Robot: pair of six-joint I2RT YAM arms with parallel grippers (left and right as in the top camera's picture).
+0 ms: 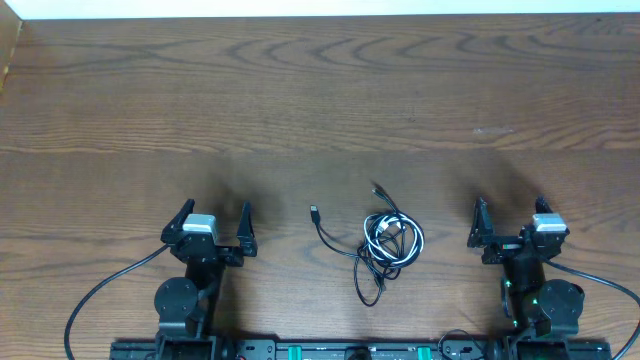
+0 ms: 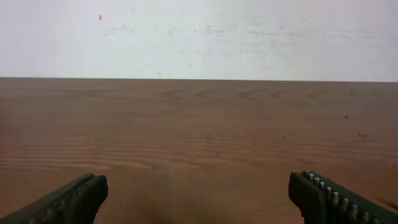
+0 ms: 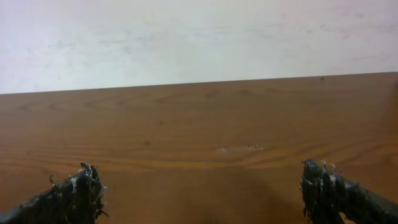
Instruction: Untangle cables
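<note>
Running along the near edge of the counter (image 1: 300, 100), a black rail (image 1: 330, 350) with green-lit spots carries the bases of both arms; its small pale marks are too small to read. A thick black cord (image 1: 95, 295) curves out from the left hand, and a second thick cord (image 1: 605, 287) leaves the right one.

Just beyond the rail, between the arms and closer to the right one, the cables (image 1: 390, 238) lie in one knot on the wood. The white cable (image 1: 383, 230) is coiled in the middle, wound in with the black cables (image 1: 368, 280), one of which loops back toward the rail. One plug end (image 1: 315, 212) reaches out to the left; another plug (image 1: 377, 188) points toward the far side. Only bare wood lies between the knot and either arm.

The left hand (image 1: 216, 215) sits well apart from the knot, spread wide, holding and touching nothing; its fingers (image 2: 71, 199) frame plain wood. The right hand (image 1: 510, 215) is near the knot's right side, equally wide and empty, its fingertips (image 3: 78, 190) rough and frayed.

Farthest off, a pale wall (image 2: 199, 37) closes the counter's far edge.
</note>
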